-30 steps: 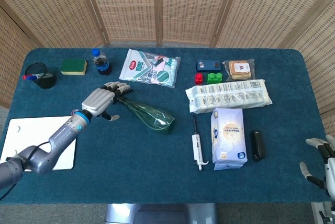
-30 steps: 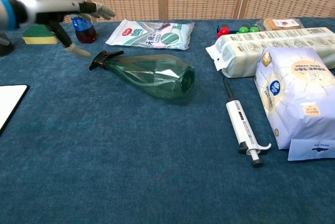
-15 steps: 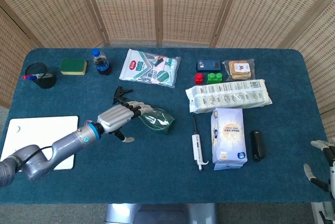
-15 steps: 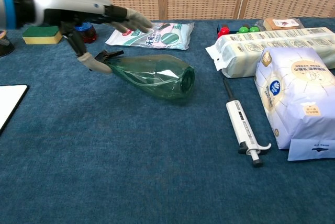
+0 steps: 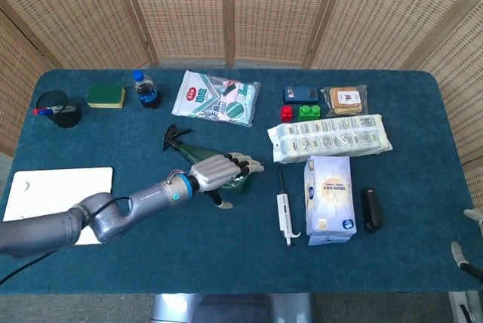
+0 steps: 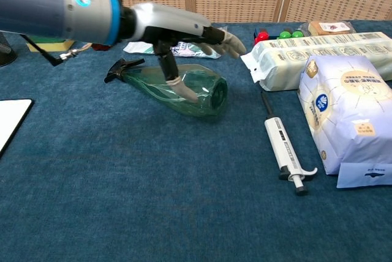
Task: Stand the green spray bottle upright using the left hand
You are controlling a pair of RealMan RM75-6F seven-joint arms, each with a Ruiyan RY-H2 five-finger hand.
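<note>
The translucent green plastic spray bottle (image 6: 177,87) lies on its side, centre-left on the blue table. The left hand (image 6: 177,28) hovers above its wide end, fingers spread, gripping nothing. The smooth round body may roll away when grasped.

Both views are bright and evenly lit, with soft diffuse light and no hard shadows on the blue desk (image 5: 226,263). In the chest view a faint shadow lies under the green spray bottle (image 6: 177,87), whose clear plastic carries pale highlights near its wide end. The white packet (image 6: 346,109) right of the bottle is close to overexposed. The left hand (image 6: 177,26) is slightly soft-edged above the bottle. The head view is sharp throughout, with little visible distortion.
</note>
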